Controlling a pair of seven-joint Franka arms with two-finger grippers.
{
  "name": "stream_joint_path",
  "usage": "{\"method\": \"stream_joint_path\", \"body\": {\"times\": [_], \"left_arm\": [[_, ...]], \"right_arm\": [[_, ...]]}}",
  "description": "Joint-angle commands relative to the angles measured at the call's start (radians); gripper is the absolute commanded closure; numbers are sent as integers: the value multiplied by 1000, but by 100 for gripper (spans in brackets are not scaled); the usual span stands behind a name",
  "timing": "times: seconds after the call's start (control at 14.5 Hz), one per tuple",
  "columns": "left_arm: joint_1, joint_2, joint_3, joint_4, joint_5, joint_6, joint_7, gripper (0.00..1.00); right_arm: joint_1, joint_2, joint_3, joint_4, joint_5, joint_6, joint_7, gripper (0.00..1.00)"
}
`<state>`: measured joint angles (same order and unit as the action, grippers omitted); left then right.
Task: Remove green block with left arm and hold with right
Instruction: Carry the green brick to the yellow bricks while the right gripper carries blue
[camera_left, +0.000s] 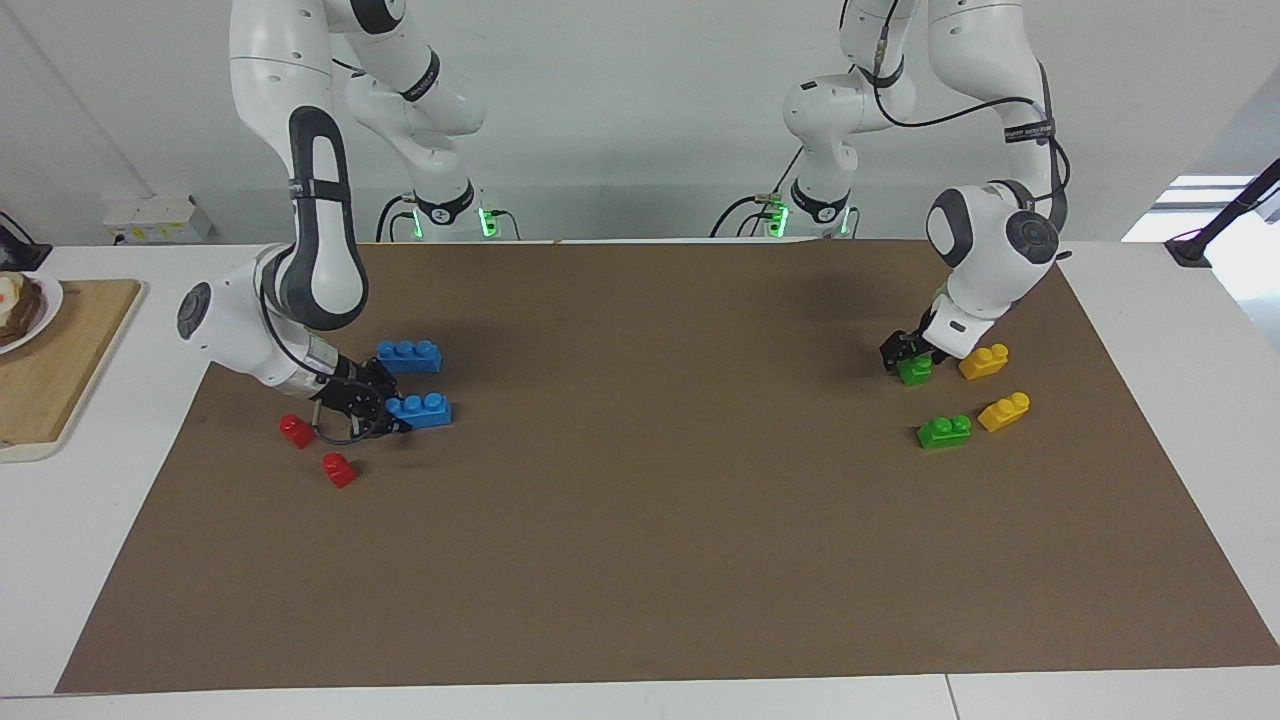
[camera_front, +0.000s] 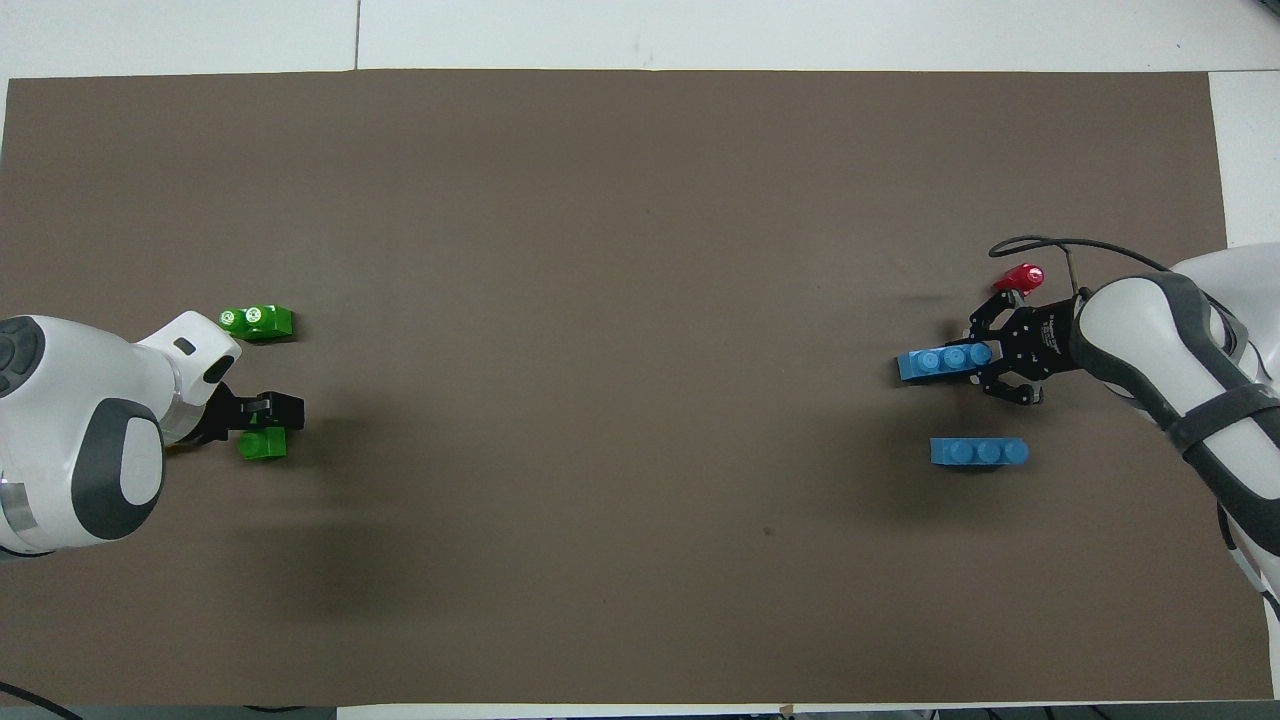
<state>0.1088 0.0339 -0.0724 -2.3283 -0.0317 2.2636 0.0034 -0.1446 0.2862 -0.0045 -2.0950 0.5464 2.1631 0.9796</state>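
A small green block (camera_left: 915, 370) (camera_front: 262, 444) lies on the brown mat (camera_left: 660, 480) at the left arm's end of the table. My left gripper (camera_left: 900, 352) (camera_front: 275, 412) hangs low right over it, open, with the block between its jaws. A second green block (camera_left: 944, 431) (camera_front: 257, 321) with two studs lies farther from the robots. At the right arm's end, my right gripper (camera_left: 392, 410) (camera_front: 985, 357) is shut on one end of a blue three-stud brick (camera_left: 422, 409) (camera_front: 940, 360), low at the mat.
Two yellow bricks (camera_left: 983, 361) (camera_left: 1004, 411) lie beside the green ones. Another blue brick (camera_left: 409, 356) (camera_front: 979, 452) and two red bricks (camera_left: 296, 430) (camera_left: 339, 469) lie around the right gripper. A wooden board (camera_left: 60, 360) with a plate sits off the mat.
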Motion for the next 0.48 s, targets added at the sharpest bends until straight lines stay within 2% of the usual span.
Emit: {"method": "stream_joint_path", "body": {"times": [0.0,0.07,0.14,0.28,0.41], "left_arm": [[-27,-8,5,52,15,-47,-2,0],[-27,-9,5,75,15,-73,-2,0],[-27,-15,6,95,15,-102,-2,0],[-27,-29,6,128,15,-162,-2,0],[-26,-35,6,187,15,-237,-2,0]], "right_arm": [[-7,-7,14,-22,15,23,-24,70],[-6,-7,14,-22,15,23,-22,43],[-6,-7,14,-16,15,17,-19,29],[9,-13,14,-10,15,12,-12,15],[17,-18,14,3,15,5,2,9]]}}
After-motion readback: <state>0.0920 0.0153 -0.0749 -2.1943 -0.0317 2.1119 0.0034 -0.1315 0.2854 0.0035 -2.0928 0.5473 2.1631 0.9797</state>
